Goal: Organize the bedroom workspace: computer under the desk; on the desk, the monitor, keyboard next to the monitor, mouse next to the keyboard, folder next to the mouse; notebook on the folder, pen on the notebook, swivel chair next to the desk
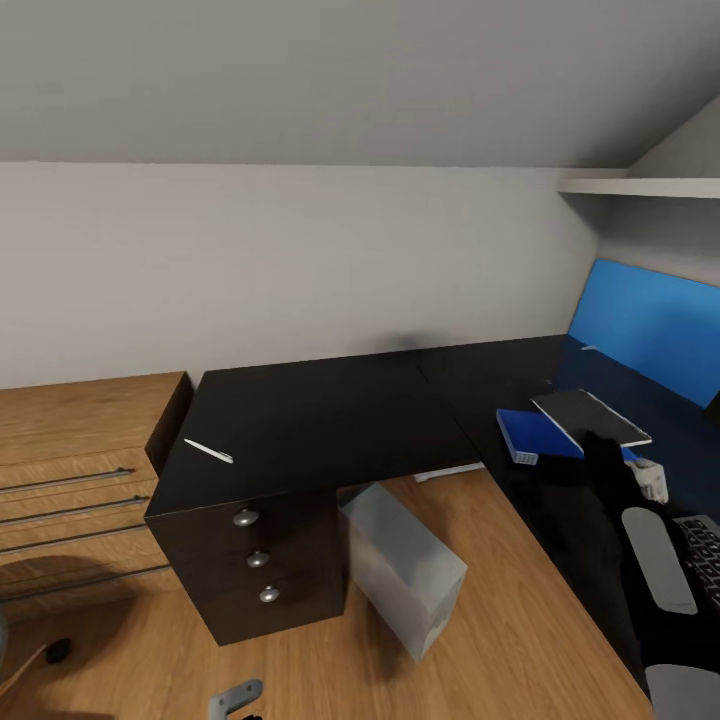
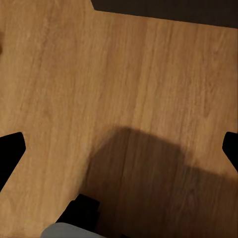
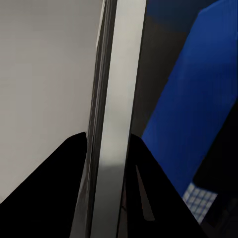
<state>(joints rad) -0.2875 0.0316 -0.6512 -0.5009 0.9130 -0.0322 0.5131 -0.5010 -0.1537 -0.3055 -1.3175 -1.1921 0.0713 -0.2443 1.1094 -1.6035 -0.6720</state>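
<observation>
With my right gripper (image 3: 106, 148) pinching the notebook (image 1: 590, 416) edge-on above the folder (image 1: 535, 436), I judged a tilted release could send it sliding across the surface (image 1: 320, 420).

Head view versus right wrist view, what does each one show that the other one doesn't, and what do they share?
Head view: the long black L-shaped desk, its three silver-knobbed drawers, the light-grey tower computer beneath, a thin white pen. Right wrist view: the right gripper, its black fingers clamping a flat grey notebook edge-on. Shared: that notebook and the bright blue folder.
</observation>
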